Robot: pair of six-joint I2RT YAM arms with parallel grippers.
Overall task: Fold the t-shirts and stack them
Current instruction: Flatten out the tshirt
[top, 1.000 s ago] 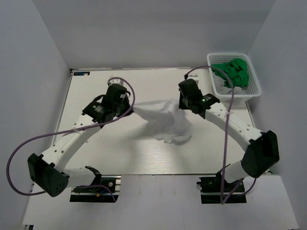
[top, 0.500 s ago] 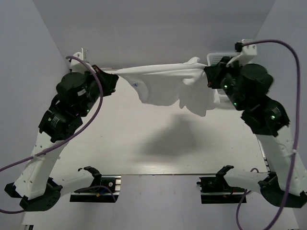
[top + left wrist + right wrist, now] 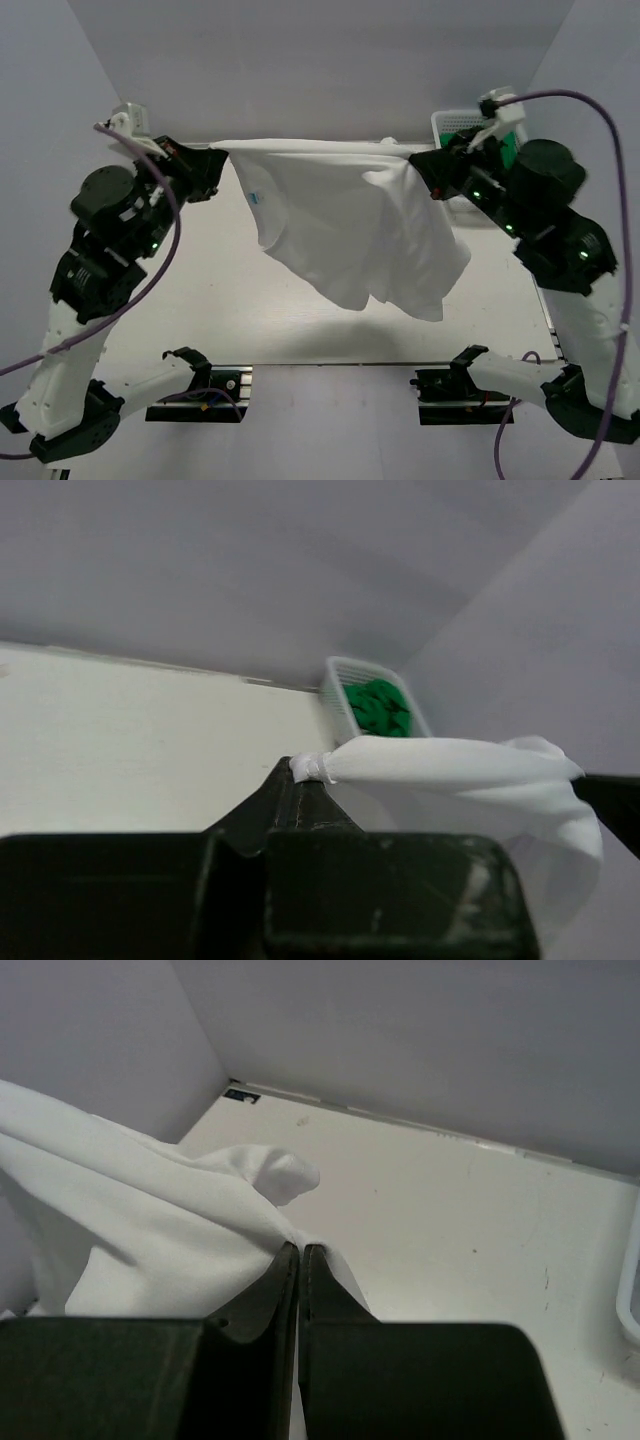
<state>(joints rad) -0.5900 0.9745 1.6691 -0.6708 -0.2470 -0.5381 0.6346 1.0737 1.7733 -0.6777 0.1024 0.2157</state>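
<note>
The white t-shirt point(image 3: 350, 220) hangs stretched in the air between my two grippers, high above the table, its body drooping toward the near side. My left gripper point(image 3: 218, 160) is shut on the shirt's left top corner; the left wrist view shows the pinched cloth point(image 3: 420, 762) at my gripper point(image 3: 300, 770). My right gripper point(image 3: 425, 160) is shut on the right top corner; the right wrist view shows the cloth point(image 3: 130, 1210) bunched at my gripper point(image 3: 300, 1250). Green t-shirts point(image 3: 378, 706) lie crumpled in the basket.
The white mesh basket point(image 3: 442, 122) stands at the table's back right, mostly hidden behind my right arm; it also shows in the left wrist view point(image 3: 335, 685). White walls close in the table point(image 3: 200, 300) on the left, back and right.
Both arms rose from the table, lifting the shirt from a bunched heap. In the last half second they both moved left and the shirt spread open and hangs lower.
</note>
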